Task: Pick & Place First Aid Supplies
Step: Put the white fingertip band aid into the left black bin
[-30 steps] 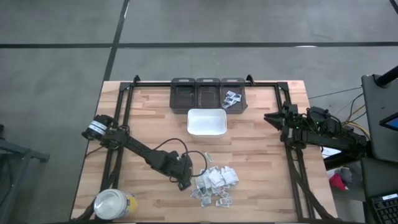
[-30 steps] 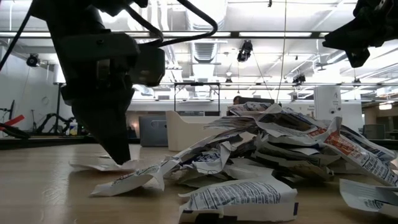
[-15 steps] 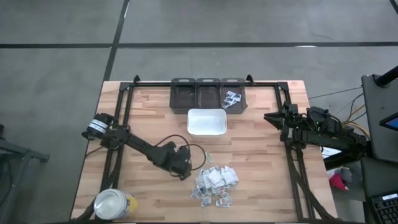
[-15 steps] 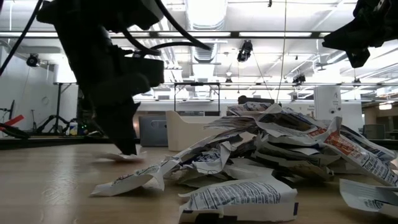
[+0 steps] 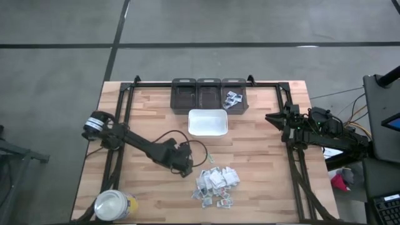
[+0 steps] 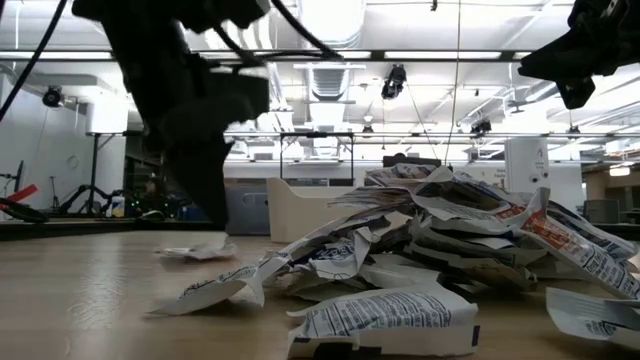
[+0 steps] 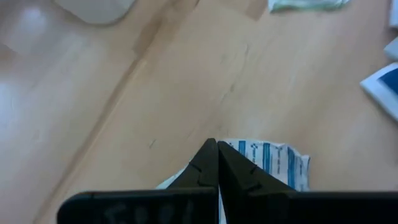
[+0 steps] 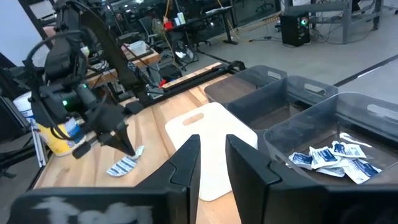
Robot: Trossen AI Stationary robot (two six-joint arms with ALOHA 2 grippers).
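My left jaws point(image 5: 185, 170) are pinched shut on one packet point(image 7: 273, 163), which hangs just off the tabletop point(image 5: 262, 150) beside the heap; in my left wrist view its blue print sticks out past my closed tips, and in the right wrist view it dangles below them. I hold it by an edge because these flat sachets offer nothing else to take. The rest of the supplies point(image 5: 215, 185) lie in a loose heap on the near part of the tabletop, overlapping one another, so picking from the heap's fringe is the easy way to get one alone. A few packets point(image 5: 232, 99) already sit in the rightmost of three dark bins point(image 5: 209, 94) along the far edge; I judge that is where this one belongs. The white tray point(image 5: 207, 123) stands between me and the bins, so my carry should pass over or around it. The jar point(image 5: 114, 205) sits at the near left corner, well apart. My right jaws point(image 8: 208, 163) wait narrowly parted and empty at the right side, high above the tabletop.
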